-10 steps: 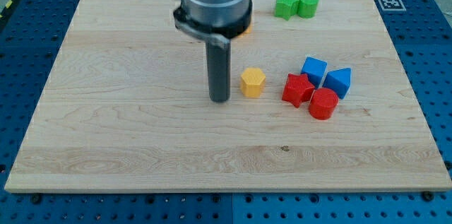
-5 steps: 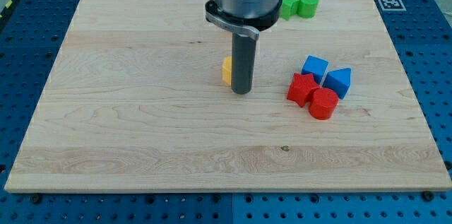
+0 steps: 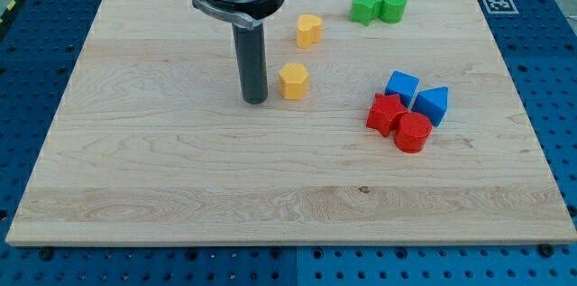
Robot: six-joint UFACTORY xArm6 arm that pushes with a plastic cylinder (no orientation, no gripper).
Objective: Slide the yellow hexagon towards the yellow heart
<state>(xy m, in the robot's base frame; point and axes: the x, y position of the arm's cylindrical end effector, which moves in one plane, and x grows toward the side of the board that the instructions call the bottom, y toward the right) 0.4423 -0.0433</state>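
Note:
The yellow hexagon (image 3: 293, 80) lies near the board's middle, a little towards the view's top. The yellow heart (image 3: 308, 30) lies above it and slightly to the right, a short gap apart. My tip (image 3: 254, 100) rests on the board just left of the hexagon and a little lower, with a narrow gap between them. The arm's grey body fills the view's top above the rod.
Two green blocks (image 3: 379, 6) sit side by side at the top right. A cluster at the right holds a red star (image 3: 385, 114), a red cylinder (image 3: 413, 132) and two blue blocks (image 3: 416, 94). The wooden board (image 3: 135, 187) lies on a blue perforated table.
The yellow hexagon has moved left and up, closer to the yellow heart. My tip swept right in front of it, then came back to its left side. The heart is uncovered now.

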